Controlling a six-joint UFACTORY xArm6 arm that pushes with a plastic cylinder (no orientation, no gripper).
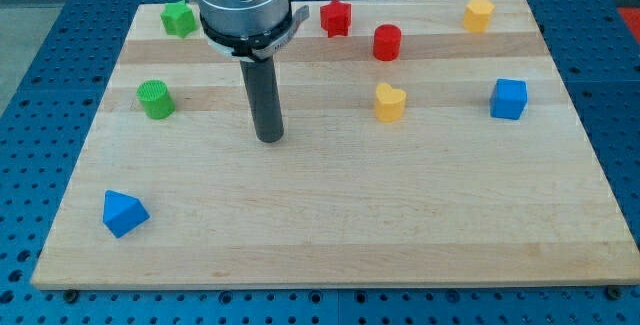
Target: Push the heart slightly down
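Observation:
The yellow heart [389,102] lies on the wooden board right of the middle. My tip [269,138] touches the board well to the heart's left and slightly below it, with open wood between them. The rod rises from the tip to the arm's grey body at the view's top. The tip touches no block.
A red cylinder [387,42] and a red star [336,17] lie above the heart. A yellow block [479,14] is at top right, a blue cube [509,98] at right. A green block [179,19], a green cylinder [155,99] and a blue triangle [123,213] lie left.

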